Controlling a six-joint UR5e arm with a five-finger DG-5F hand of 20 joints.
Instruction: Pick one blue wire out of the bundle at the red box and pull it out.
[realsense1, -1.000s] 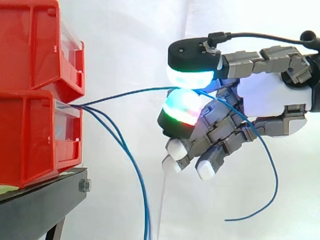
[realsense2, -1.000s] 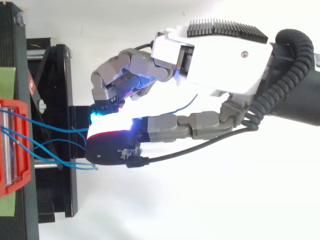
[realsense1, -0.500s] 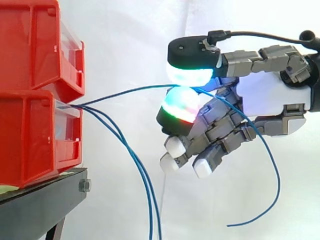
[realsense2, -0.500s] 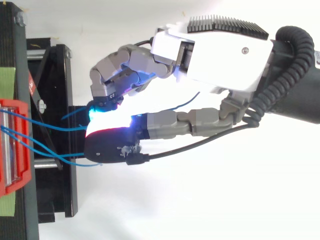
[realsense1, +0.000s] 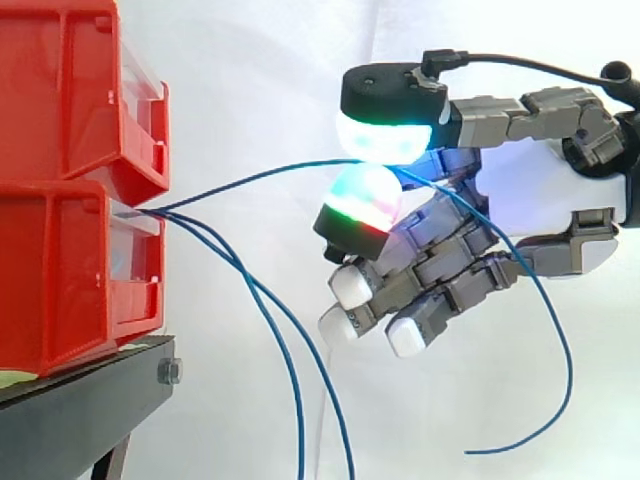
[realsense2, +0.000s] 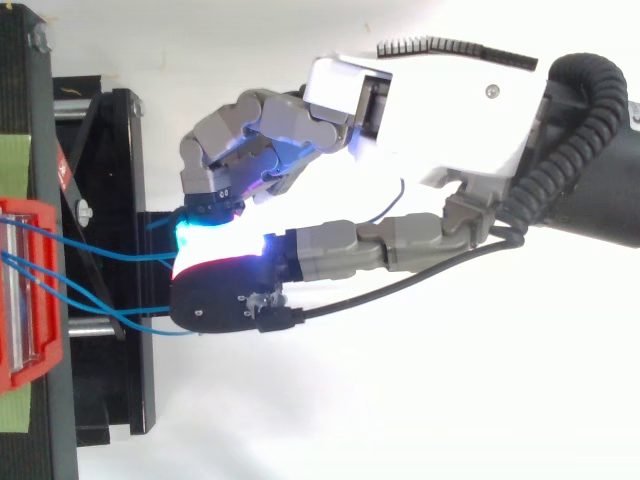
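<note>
Several thin blue wires come out of the front of the lower red bin (realsense1: 70, 270), also seen as the red bin (realsense2: 28, 290) from above. One blue wire (realsense1: 255, 179) runs up and to the right into my hand (realsense1: 540, 185). The hand is shut on it, pinching it between a green-glowing thumb pad (realsense1: 385, 135) and a red-green fingertip (realsense1: 360, 198). Past the pinch the wire's loose tail (realsense1: 566, 385) loops down in front of the hand. Two other blue wires (realsense1: 243, 278) hang down from the bin. From above, the hand (realsense2: 440, 110) sits right of the stand, its pads over the wires (realsense2: 100, 255).
A second red bin (realsense1: 60, 90) is stacked on the lower one. Both rest on a black stand (realsense1: 90, 400), whose frame (realsense2: 110, 150) lies under the fingertips in the top view. A white curtain hangs behind, with open space right of the bins.
My hand has lifted slightly with the pinched wire, which now rises more steeply from the bin. The two hanging wires have swung to the right.
</note>
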